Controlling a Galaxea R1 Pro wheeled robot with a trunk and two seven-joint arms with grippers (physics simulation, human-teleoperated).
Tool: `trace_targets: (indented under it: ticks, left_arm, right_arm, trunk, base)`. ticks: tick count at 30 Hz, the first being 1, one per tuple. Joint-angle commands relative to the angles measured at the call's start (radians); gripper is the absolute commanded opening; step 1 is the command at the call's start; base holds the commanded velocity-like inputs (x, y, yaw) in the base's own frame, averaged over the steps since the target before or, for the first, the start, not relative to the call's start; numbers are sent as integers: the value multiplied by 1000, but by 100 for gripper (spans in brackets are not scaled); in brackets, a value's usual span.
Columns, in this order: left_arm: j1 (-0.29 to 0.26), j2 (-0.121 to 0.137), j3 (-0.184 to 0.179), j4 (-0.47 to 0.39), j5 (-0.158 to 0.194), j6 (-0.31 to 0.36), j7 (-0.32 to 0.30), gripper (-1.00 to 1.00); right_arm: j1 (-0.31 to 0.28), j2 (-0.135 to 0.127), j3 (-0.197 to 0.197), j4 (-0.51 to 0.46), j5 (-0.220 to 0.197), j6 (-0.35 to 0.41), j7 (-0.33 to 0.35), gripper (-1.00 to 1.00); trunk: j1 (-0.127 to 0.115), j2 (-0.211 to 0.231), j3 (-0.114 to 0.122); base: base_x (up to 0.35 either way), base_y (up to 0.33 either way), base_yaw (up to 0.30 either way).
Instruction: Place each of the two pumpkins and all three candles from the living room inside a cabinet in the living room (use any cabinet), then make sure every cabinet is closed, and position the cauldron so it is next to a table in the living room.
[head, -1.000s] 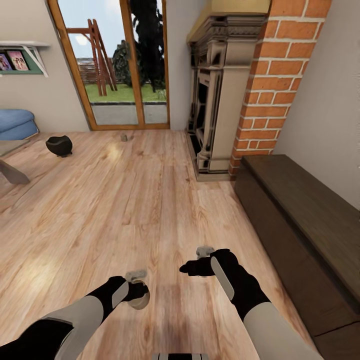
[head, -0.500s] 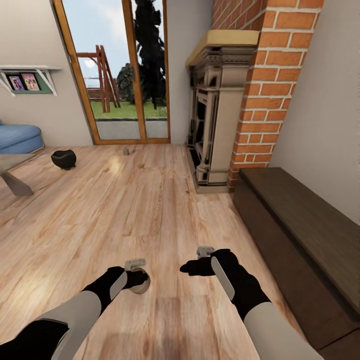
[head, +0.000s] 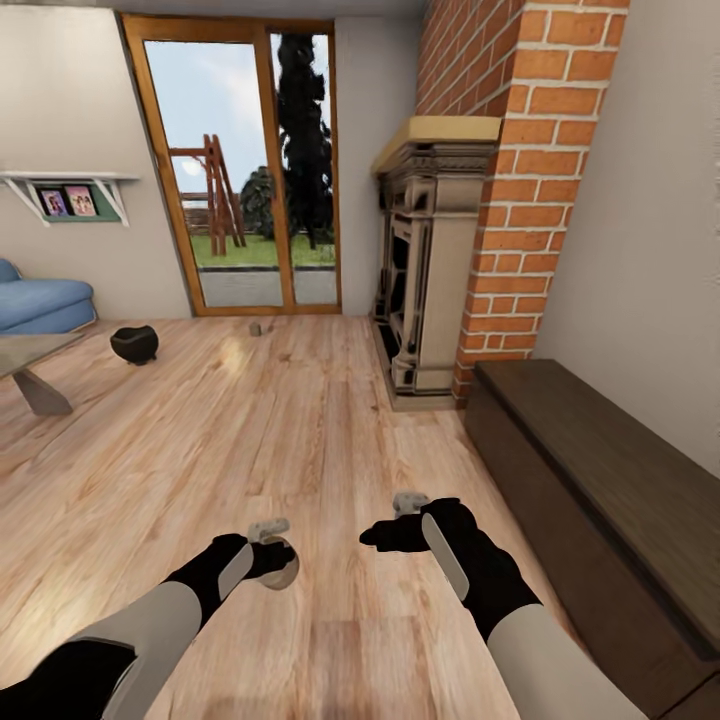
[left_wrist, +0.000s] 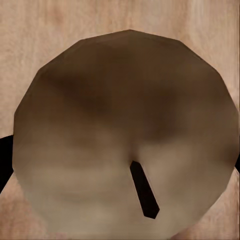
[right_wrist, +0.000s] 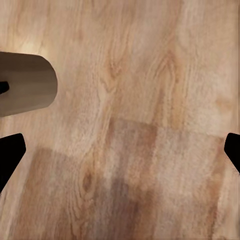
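1. Tan-brown wax is what the left wrist view looks straight down on: the flat top of a stubby candle (left_wrist: 125, 135) with a short dark wick, black finger edges showing at either side of it.
2. In the head view the left gripper (head: 272, 560) is clenched on that candle (head: 284, 567), held low over the wooden floor (head: 250, 430), near the robot.
3. The right gripper (head: 385, 535) hangs just to its right, holding nothing; its two black fingertips (right_wrist: 10, 155) sit at opposite edges of the right wrist view, so the claw is spread wide over bare planks.
4. A second candle (head: 256, 327), small and grey-brown, stands on the floor far off, just before the glass door (head: 245, 170).
5. One glossy black cauldron (head: 134, 344) sits on the floor at far left, near the corner of the grey table (head: 30, 365) but apart from it.
6. One long dark brown cabinet (head: 600, 500) runs along the right wall, its front panels shut, just beside the brick fireplace (head: 450, 260).
7. A blue sofa (head: 40, 300) lies beyond the table.
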Motion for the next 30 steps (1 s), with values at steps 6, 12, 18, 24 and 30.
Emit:
trace_targets:
  ticks: [6,12,18,24,30]
  left_arm:
    - [0,1,13,-1,8,4,4,-100]
    - [0,1,17,-1,8,4,4,-100]
    - [0,1,17,-2,8,2,5,-100]
    - [0,-1,17,-1,8,1,5,-100]
    - [0,-1,17,-1,8,1,6,-100]
  right_arm:
    - [0,1,0,-1,9,4,7,100]
    - [0,1,1,-1,10,2,7,100]
    - [0,1,1,-1,8,1,7,100]
    - [0,0,-1,17,8,-26,7,100]
    - [0,1,-1,35,8,-34,7,100]
  trunk:
    - [-3,1,32]
    - [-5,3,65]
    - [-5,3,71]
    - [-5,3,72]
    - [-5,3,72]
  base:
    - [0,0,0]
    - [0,0,0]
    - [0,0,0]
    - [-27,33,0]
    - [-147,201,-76]
